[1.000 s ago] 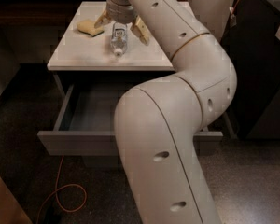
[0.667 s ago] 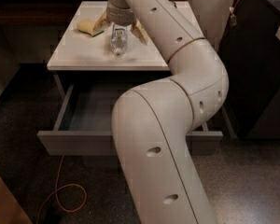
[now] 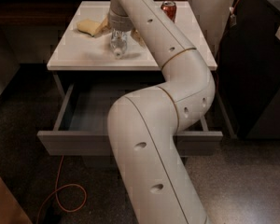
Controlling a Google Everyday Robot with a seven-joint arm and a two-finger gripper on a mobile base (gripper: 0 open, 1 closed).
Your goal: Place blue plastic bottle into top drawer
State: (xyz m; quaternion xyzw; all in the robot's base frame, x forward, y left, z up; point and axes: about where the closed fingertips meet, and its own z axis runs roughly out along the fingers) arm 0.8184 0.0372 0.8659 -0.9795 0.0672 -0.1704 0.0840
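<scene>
Counting stock: one blue plastic bottle [image 3: 117,45], one red can [image 3: 168,9], one yellow sponge [image 3: 90,27], and one top drawer [image 3: 84,118], pulled open and dark inside. Bottle: small, clear, pale label, lying on its side directly under my gripper [image 3: 119,35], over the white cabinet top [image 3: 74,55] near its middle, well apart from the can. Grip state: clamped or merely around it, I cannot tell.

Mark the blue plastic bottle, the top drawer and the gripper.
blue plastic bottle [image 3: 118,45]: camera view, clear body.
top drawer [image 3: 88,113]: camera view, dark interior floor.
gripper [image 3: 120,31]: camera view, lower end, over the cabinet top [image 3: 79,50] at the bottle.
</scene>
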